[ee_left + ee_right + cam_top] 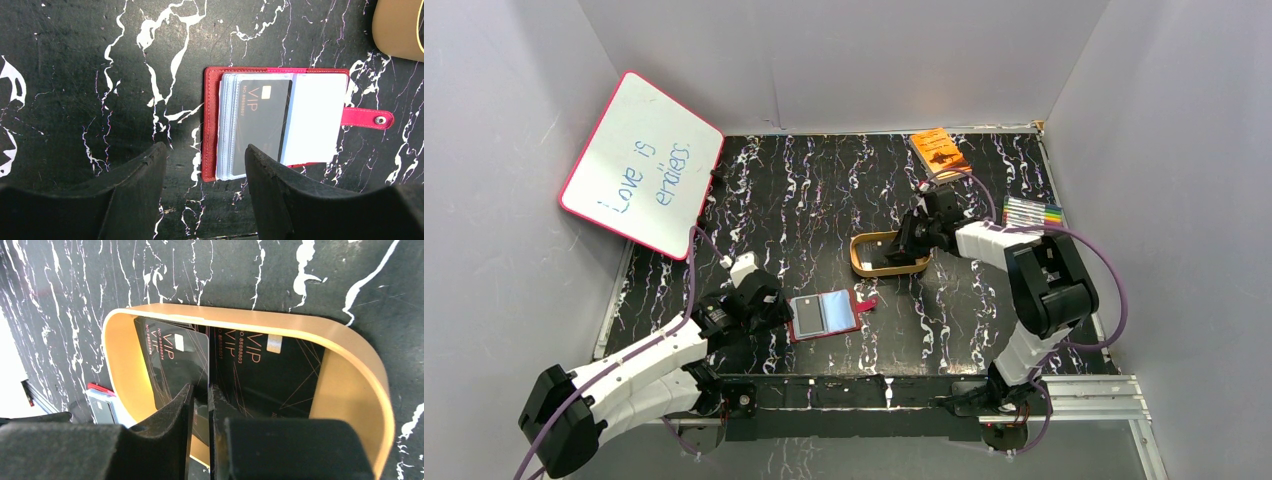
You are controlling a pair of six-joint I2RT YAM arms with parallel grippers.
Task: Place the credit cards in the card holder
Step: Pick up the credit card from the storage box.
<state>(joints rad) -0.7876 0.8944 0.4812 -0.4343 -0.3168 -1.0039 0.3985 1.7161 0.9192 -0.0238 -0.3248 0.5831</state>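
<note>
Right wrist: right gripper [201, 390] closing on a black credit card [170, 360] inside the gold tray [360, 370]. Lift straight, clear the rim. Left gripper [205, 147] hangs released beside the card holder [210, 100].

Both arms [639, 365] have white shells, black joints, looping purple cables [1114, 290] and matte black wedge-shaped fingers [135, 200].

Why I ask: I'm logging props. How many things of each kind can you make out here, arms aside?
Black VIP cards: 5
Red card holder: 1
Gold tray: 1
Orange book: 1
Whiteboard: 1
Pen pack: 1
Total: 10
</note>
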